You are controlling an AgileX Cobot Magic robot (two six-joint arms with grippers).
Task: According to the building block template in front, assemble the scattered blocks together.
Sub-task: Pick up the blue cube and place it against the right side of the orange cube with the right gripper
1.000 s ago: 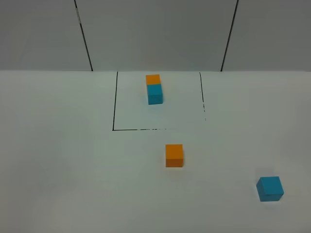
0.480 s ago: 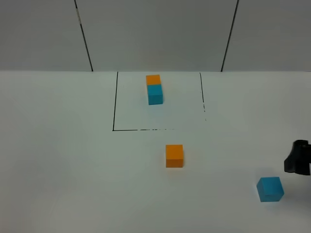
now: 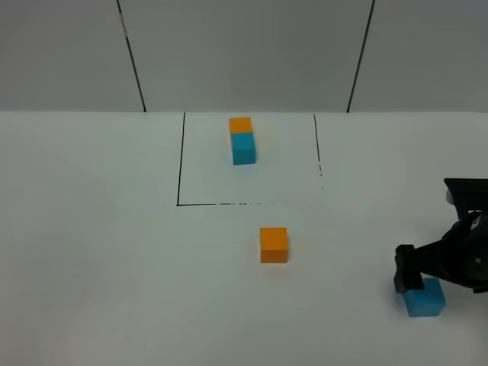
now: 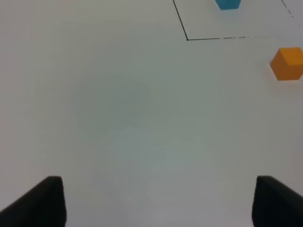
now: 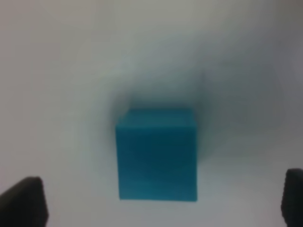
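The loose cyan-blue cube [image 3: 427,303] sits at the near right of the white table [image 3: 114,267], well apart from the loose orange cube [image 3: 274,245] near the middle. The right gripper [image 3: 442,268] hovers directly over it, jaws spread wide and gripping nothing. This looks like the first pick: the gripper should lower to straddle the cube squarely, close, then set it against the orange cube's near face, matching the template [image 3: 242,142] inside the black outline [image 3: 180,160]. The left gripper [image 4: 159,201] hangs open and holds nothing.
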